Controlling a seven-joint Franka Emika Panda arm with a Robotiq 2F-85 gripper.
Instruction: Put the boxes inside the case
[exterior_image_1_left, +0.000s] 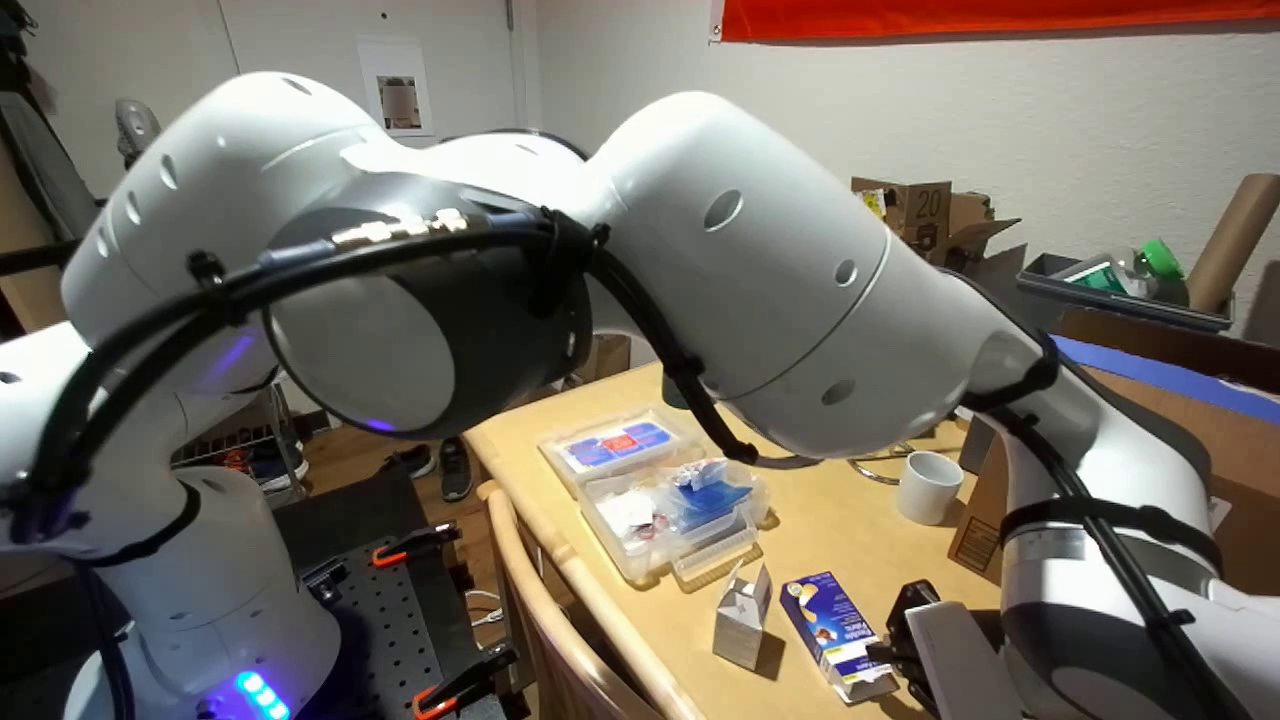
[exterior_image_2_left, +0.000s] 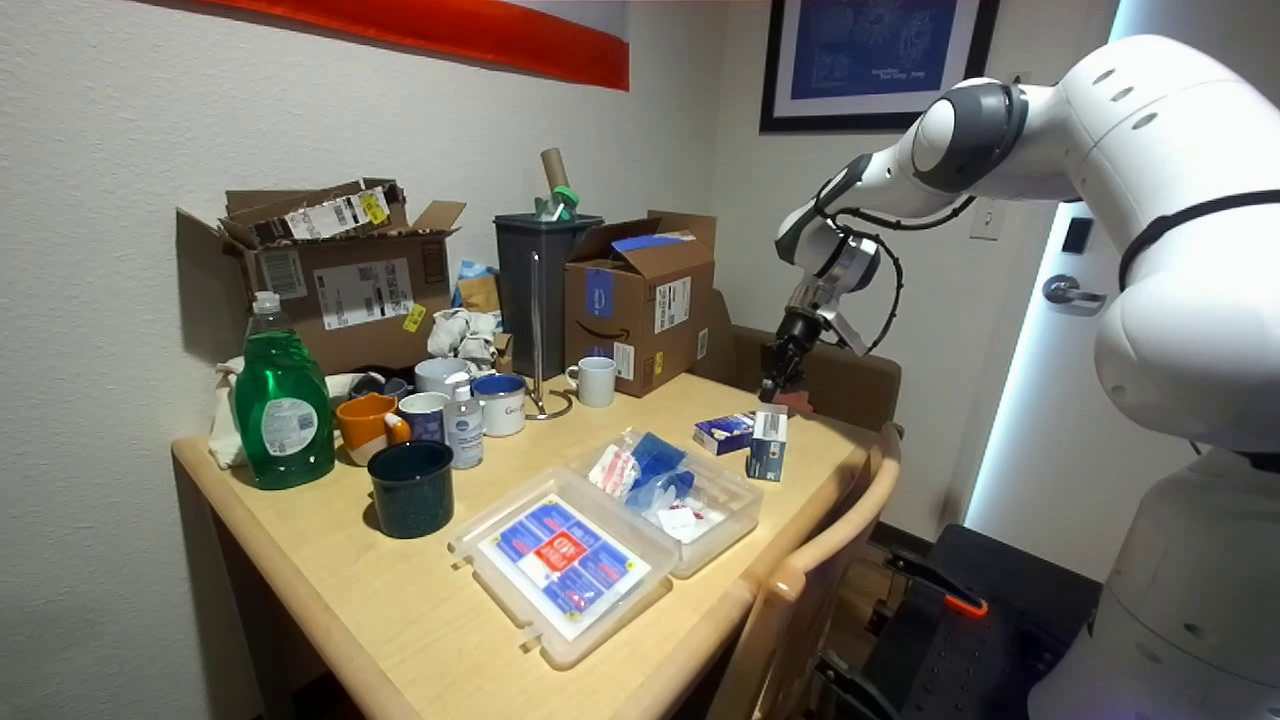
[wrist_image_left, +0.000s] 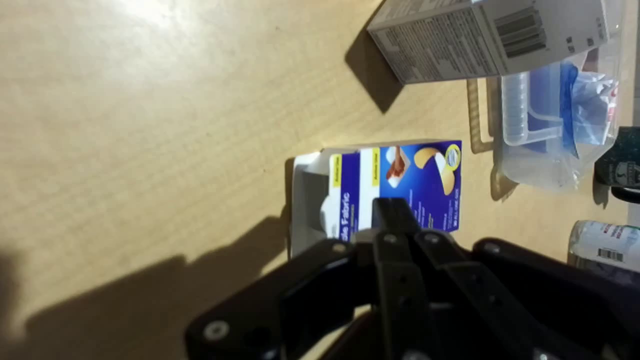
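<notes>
The dark blue box (exterior_image_1_left: 826, 622) lies flat on the table, its near end open in the wrist view, where its printed face (wrist_image_left: 425, 175) shows. Beside it the whitish-grey box (exterior_image_2_left: 768, 445) stands upright, with a barcode side (wrist_image_left: 525, 35) in the wrist view. My gripper (wrist_image_left: 397, 212) is over the blue box, its fingers pressed together with nothing visible between them. Whether the fingertips touch the blue box I cannot tell. The clear plastic case (exterior_image_2_left: 728, 532) lies unfolded, blue and white packets in its tray half and a printed sheet in the other half.
A white mug (exterior_image_2_left: 597, 382), a metal stand (exterior_image_2_left: 537, 320) and a large brown cardboard box (exterior_image_2_left: 640, 310) are at the back of the table. A dark green mug (exterior_image_2_left: 410, 490) and a green soap bottle (exterior_image_2_left: 285, 400) stand beyond the case. A wooden chair (exterior_image_2_left: 830, 530) borders the table edge.
</notes>
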